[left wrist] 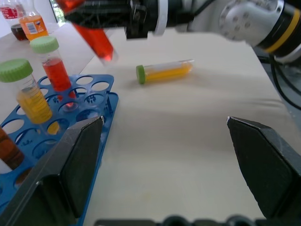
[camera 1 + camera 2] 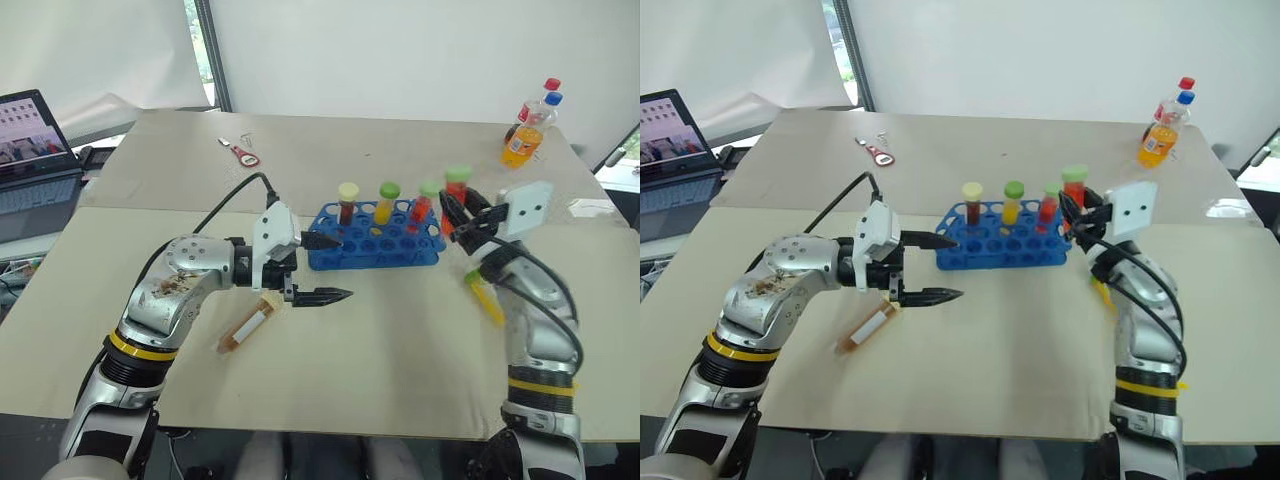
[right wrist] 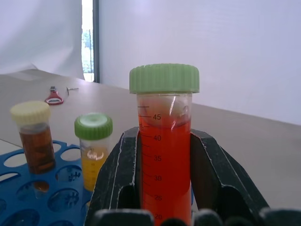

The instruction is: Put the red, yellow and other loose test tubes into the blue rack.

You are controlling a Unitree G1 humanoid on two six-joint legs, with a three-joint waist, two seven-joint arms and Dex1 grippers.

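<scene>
The right gripper (image 3: pixel 164 188) is clamping a red tube (image 3: pixel 164 155) upright by its mid-body, just beside the rack (image 2: pixel 375 245). The left gripper (image 2: pixel 325 268) is hanging wide open, empty. The tube looks light, rigid and slick, so gripping below the cap seems safest

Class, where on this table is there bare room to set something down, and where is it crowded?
Bare: the near table strip between both arms, and the far stretch between the red opener and drink bottles. Crowded: around the blue rack, where both grippers and loose tubes gather.
</scene>
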